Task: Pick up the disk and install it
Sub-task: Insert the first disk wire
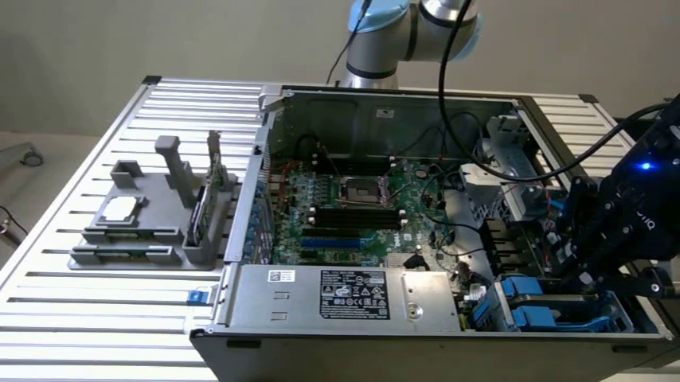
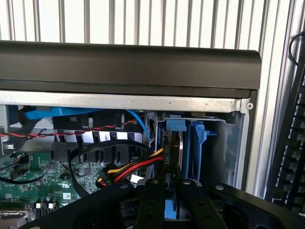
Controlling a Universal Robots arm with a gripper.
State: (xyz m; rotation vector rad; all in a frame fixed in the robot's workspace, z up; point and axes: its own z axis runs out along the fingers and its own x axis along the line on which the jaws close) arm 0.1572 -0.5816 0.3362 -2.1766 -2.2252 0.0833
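Note:
The disk stands on edge in the drive bay at a corner of the open computer case, a thin silver-grey edge framed by its blue carrier. My gripper has one black finger on each side of the disk and is shut on it. In the exterior view the gripper hangs over the drive bay at the case's near right corner, where blue carrier parts show.
A red, yellow and black cable bundle plugs in right beside the disk. The grey power-supply box and the motherboard fill the case. A grey fixture stands on the slatted table at the exterior view's left. A keyboard lies outside the case.

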